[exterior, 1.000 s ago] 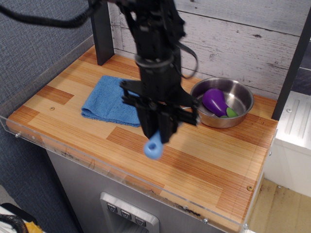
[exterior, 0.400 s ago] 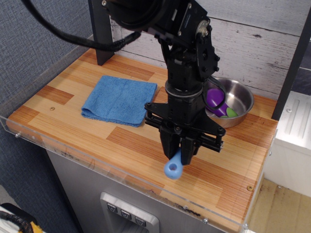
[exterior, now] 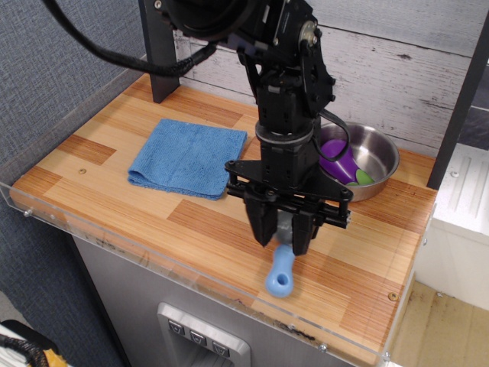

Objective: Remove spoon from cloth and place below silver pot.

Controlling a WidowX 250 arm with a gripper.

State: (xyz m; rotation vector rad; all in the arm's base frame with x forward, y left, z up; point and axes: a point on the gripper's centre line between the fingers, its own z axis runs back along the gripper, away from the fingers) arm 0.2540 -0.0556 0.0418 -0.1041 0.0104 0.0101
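Observation:
The spoon (exterior: 280, 275) lies on the wooden table in front of the silver pot (exterior: 380, 157), its light-blue handle pointing at the front edge and its grey bowl between my fingers. My gripper (exterior: 283, 238) points straight down over the bowl end, with its jaws spread apart on either side of the spoon and not squeezing it. The blue cloth (exterior: 187, 157) lies flat at the left with nothing on it. The arm hides the pot's left part.
A purple toy eggplant (exterior: 337, 164) with a green stem end lies in the pot. A clear plastic lip (exterior: 153, 256) runs along the table's front edge. A black post (exterior: 157, 53) stands at the back left, before a plank wall.
The gripper carried the spoon from beside the cloth to the right, in front of the pot, then lowered it. The spoon now rests on the table and the jaws have spread.

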